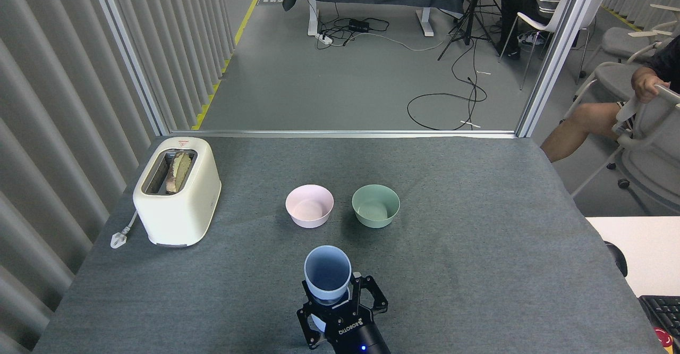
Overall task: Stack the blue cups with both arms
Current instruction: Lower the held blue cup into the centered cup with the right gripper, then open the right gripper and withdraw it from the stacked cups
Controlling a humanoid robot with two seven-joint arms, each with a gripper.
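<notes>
One pale blue cup (327, 273) stands upright at the near middle of the table, mouth up. Its base sits between the black fingers of my right gripper (332, 305), which comes in from the bottom edge and is shut on it. A small pale patch shows below the cup beside the left finger (305, 317); it is part of a second blue cup, stacked under the first. No third blue cup shows. My left gripper is out of view.
A pink bowl (309, 205) and a mint-green bowl (375, 205) sit side by side just beyond the cups. A cream toaster (177, 190) with bread stands at the left. The grey table (478, 247) stretches out on the right. A seated person (611, 115) is beyond its right edge.
</notes>
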